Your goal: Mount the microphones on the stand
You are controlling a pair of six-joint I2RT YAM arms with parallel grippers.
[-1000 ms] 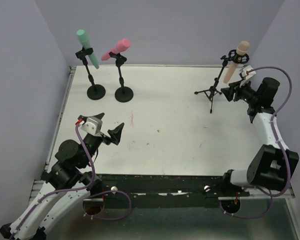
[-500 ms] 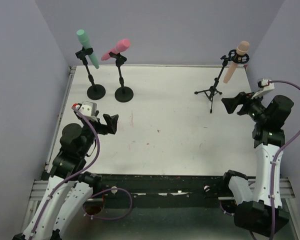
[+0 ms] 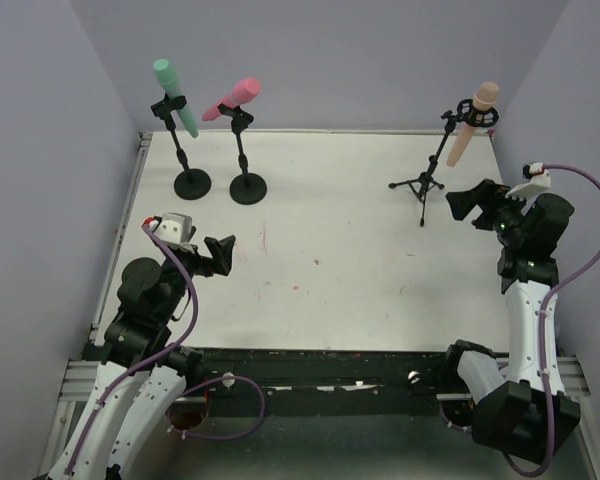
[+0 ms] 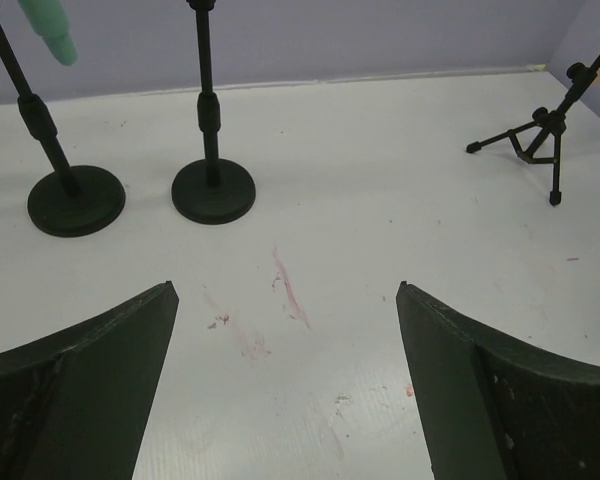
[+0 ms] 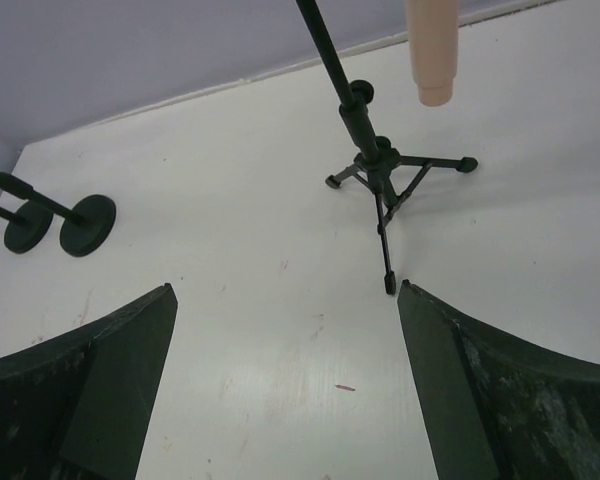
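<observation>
All three microphones sit in their stands as my two arms hang over the white table (image 3: 340, 260) with nothing in hand. My left gripper (image 3: 223, 255), lower left of the overhead frame, has its jaws spread wide and empty. My right gripper (image 3: 467, 203), at the right edge, is likewise spread wide, with only bare table between its fingers.

The teal-green microphone (image 3: 176, 97) leans in the clip of the first round-base stand (image 3: 192, 183) at upper left. The pink microphone (image 3: 233, 98) lies tilted, head up to the right, in the clip of the second round-base stand (image 3: 248, 188) just beside it. The peach-tan microphone (image 3: 474, 124) hangs head-up through the holder of the tripod stand (image 3: 423, 185) at upper right.

By my reckoning the job is done or nearly so. The danger now is my right arm, which sits near the tripod. Its thin legs look easy to tip, and a careless swing could catch a leg or the microphone's tail and topple the lot. The peach-tan one also appears to be held only by its taper, so a jolt might shake it loose.

No brand, label or lettering can be read anywhere; the table shows only faint reddish smears.
</observation>
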